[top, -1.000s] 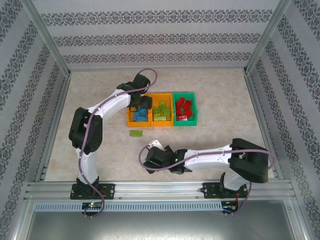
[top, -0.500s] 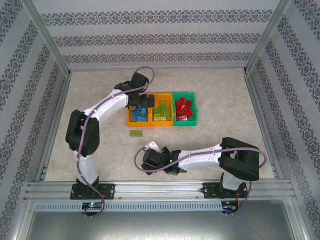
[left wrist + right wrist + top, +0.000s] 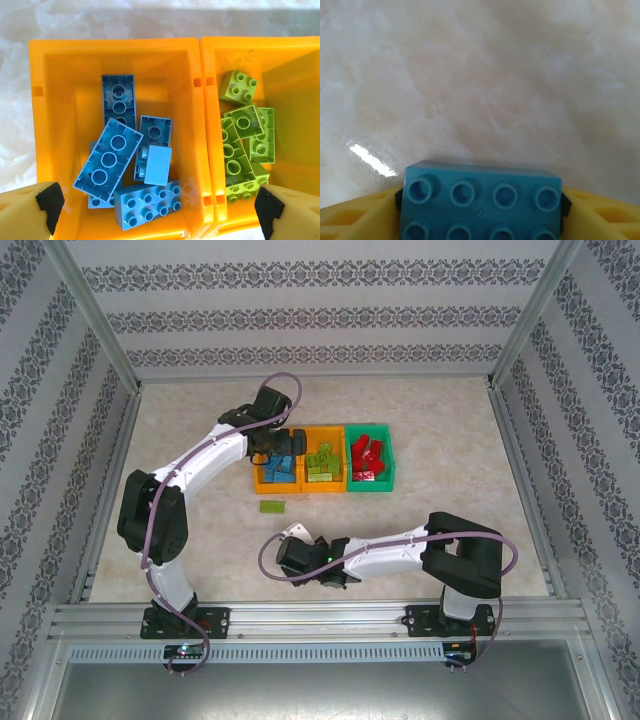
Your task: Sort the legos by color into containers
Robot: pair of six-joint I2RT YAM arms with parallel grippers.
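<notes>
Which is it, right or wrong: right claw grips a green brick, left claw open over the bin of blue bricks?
Wrong on colour. The right wrist view shows the right claw gripping a blue brick, not green. The left claw is open over the bin of blue bricks.

The pale, marble-patterned bench [image 3: 440,440] is carrying three bins that are standing side by side in a touching row near its middle. An orange bin [image 3: 275,487] is sitting on the left, a second orange bin [image 3: 325,488] in the centre and a green bin [image 3: 392,465] on the right. A lime green brick [image 3: 271,506] is lying flat on the bare surface just in front of the left bin, apart from it. Closer to the near edge a blue brick [image 3: 482,200] is sitting studs-up, apparently resting on the bench, though contact is hard to judge.
</notes>
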